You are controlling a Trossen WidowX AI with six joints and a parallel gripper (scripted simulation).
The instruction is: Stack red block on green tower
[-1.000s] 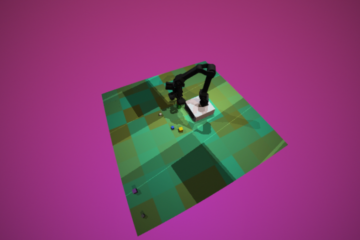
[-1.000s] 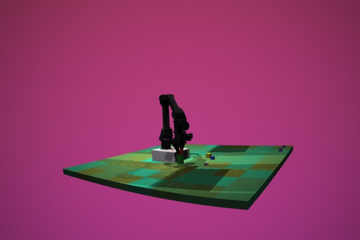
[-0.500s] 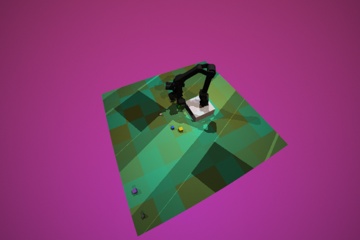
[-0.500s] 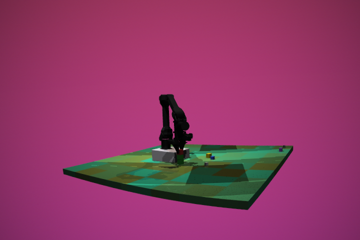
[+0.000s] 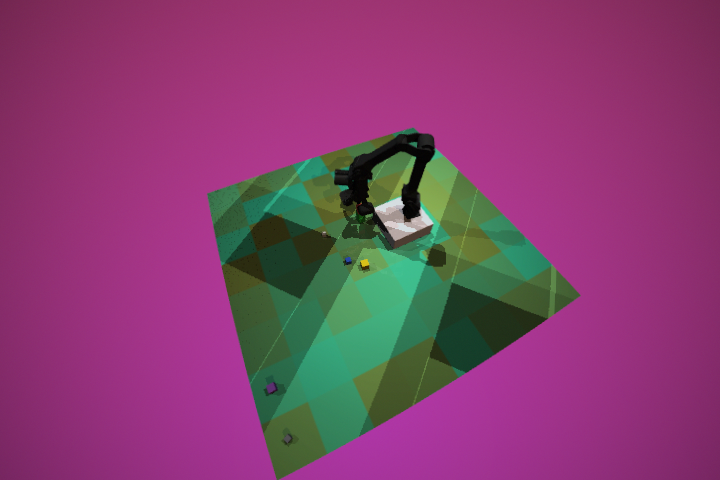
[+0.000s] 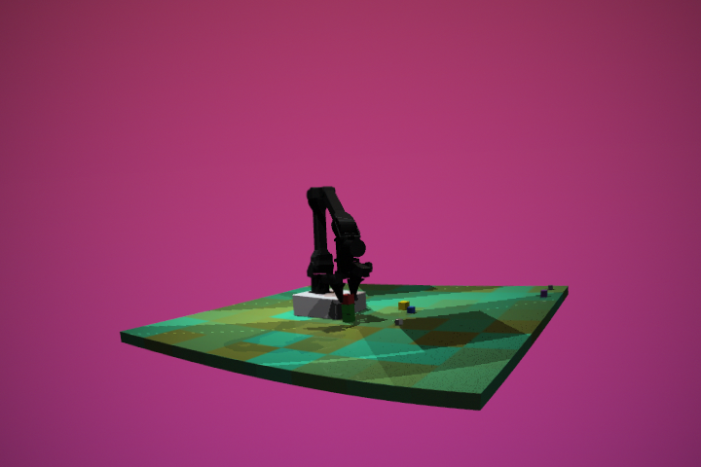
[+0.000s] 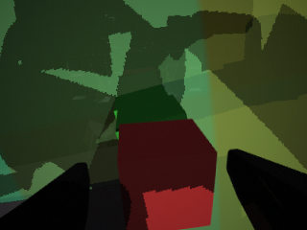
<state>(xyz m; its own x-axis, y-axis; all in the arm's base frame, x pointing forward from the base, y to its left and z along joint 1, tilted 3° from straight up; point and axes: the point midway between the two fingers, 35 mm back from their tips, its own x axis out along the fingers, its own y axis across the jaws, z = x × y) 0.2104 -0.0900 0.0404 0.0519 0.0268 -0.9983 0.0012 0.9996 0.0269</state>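
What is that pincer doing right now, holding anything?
Pincer: open, holding nothing; gaps show on both sides of the red block, which sits on the green tower.

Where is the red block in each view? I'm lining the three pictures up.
Top: red block, a barely visible speck under the gripper, left of the white base.
Exterior: red block on the green tower, between the fingers, before the base.
Wrist: red block at centre, green tower behind.
Shared landmark: the gripper.
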